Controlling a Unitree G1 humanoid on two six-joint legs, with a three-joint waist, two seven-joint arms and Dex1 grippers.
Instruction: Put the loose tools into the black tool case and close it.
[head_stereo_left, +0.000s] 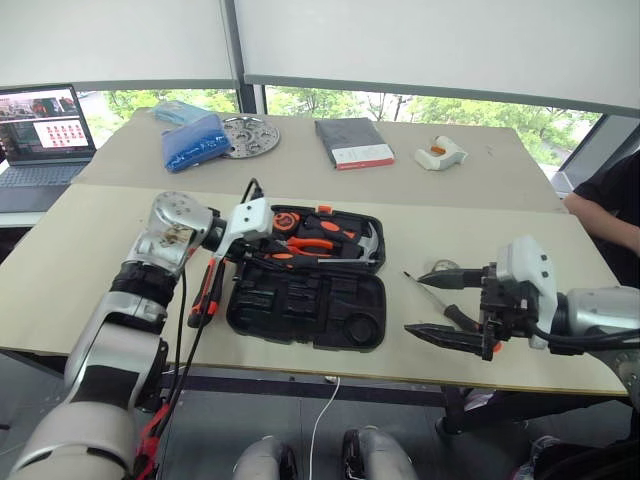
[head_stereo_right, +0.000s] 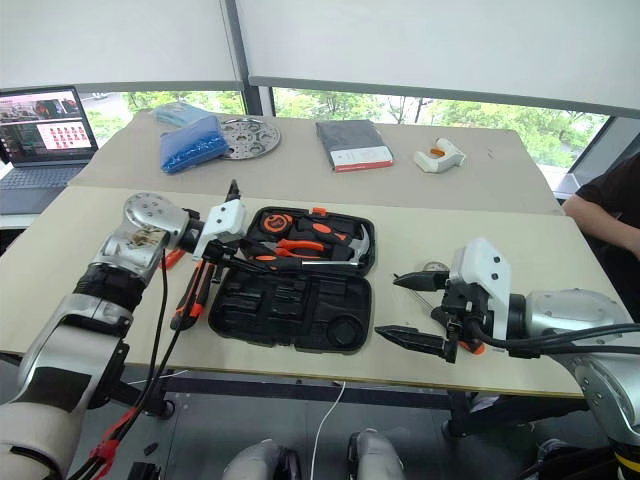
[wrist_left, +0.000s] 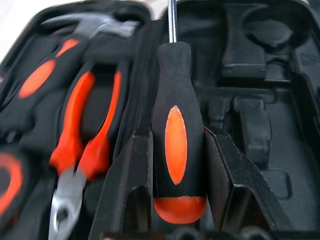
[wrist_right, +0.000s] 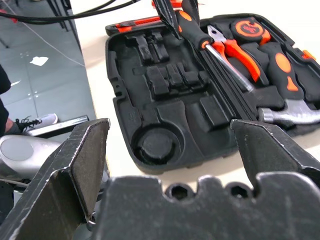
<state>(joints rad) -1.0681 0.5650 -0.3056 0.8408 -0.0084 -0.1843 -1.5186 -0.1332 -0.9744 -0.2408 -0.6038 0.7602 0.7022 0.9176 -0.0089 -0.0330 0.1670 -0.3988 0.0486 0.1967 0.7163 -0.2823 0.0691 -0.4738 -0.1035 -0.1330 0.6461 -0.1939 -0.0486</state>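
Note:
The black tool case (head_stereo_left: 300, 305) lies open on the table. Its near half has bare slots; its far half holds a hammer, pliers and a round tape measure. My left gripper (head_stereo_left: 248, 252) hangs over the case's left end, shut on an orange-and-black screwdriver (wrist_left: 177, 135), whose shaft runs along the hinge (wrist_right: 227, 65). An orange-black utility knife (head_stereo_left: 207, 293) lies on the table left of the case. Right of the case my right gripper (head_stereo_left: 445, 305) stands open above the table. A slim screwdriver (head_stereo_left: 425, 288) lies between its fingers, and a small grey tape roll (head_stereo_left: 447, 266) sits just beyond.
A laptop stands on a separate white surface left of the tables. On the far table are a blue bag (head_stereo_left: 195, 140), a round metal plate (head_stereo_left: 250, 135), a dark grey book (head_stereo_left: 352, 142) and a white dispenser (head_stereo_left: 440, 153). A person's arm (head_stereo_left: 610, 210) shows at the right edge. Cables hang off the table's front left.

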